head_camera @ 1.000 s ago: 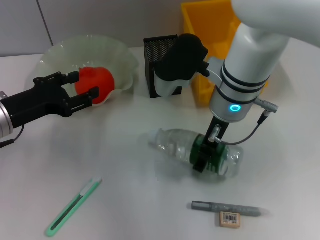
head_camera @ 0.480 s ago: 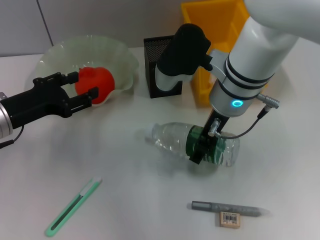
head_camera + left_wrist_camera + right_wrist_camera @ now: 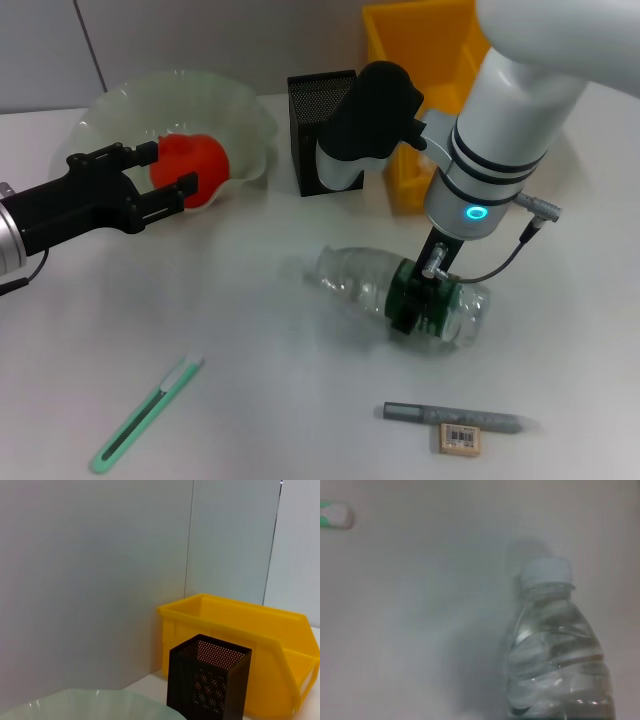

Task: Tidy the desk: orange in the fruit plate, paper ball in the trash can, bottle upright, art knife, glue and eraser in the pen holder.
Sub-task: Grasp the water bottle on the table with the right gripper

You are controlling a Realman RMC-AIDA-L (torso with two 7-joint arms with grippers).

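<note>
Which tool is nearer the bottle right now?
Right. The right tool is down on the lying bottle, around its green-labelled middle. The left tool is far across the table, by the orange in the fruit plate.

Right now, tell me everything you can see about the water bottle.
The water bottle is clear ribbed plastic with a white cap and a green label band. It lies on its side on the white desk, cap pointing toward the robot's left. The right gripper closes on it around the label, near the base end. Nothing else touches it; the grey glue stick and eraser lie apart, nearer the robot.
</note>
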